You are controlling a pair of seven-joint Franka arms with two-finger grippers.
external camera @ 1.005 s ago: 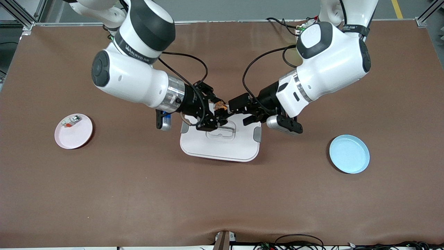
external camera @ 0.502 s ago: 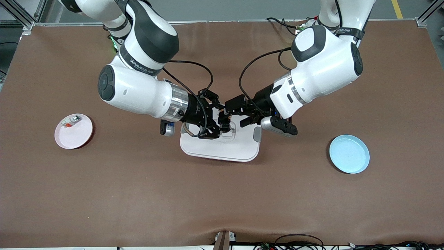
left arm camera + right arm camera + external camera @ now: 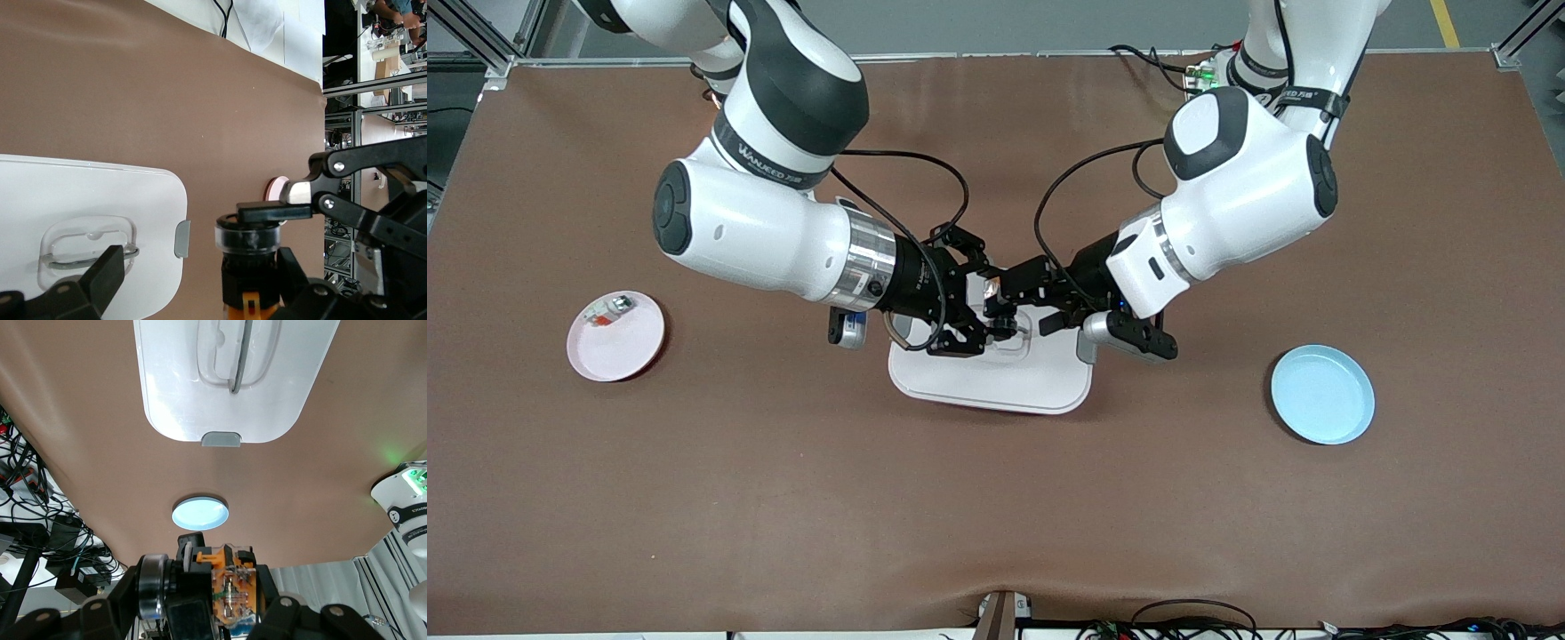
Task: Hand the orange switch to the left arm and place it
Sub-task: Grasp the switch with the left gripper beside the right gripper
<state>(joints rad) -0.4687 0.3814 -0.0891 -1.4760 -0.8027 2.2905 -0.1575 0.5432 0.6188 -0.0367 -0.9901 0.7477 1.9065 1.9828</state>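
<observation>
Front view: over the box, the right end effector is clenched on the orange switch; the left end effector meets it nose to nose, fingers spread.

Left wrist view: switch dead ahead, long axis pointing at the released left fingers.

Right wrist view: switch pinched.

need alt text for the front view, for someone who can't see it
Two white robot arms meet over a white box at the middle of a brown table: the right gripper holds the orange switch, and the left gripper, jaws open, is at the switch. A pink plate lies toward the right arm's end, a light-blue plate toward the left arm's.
</observation>
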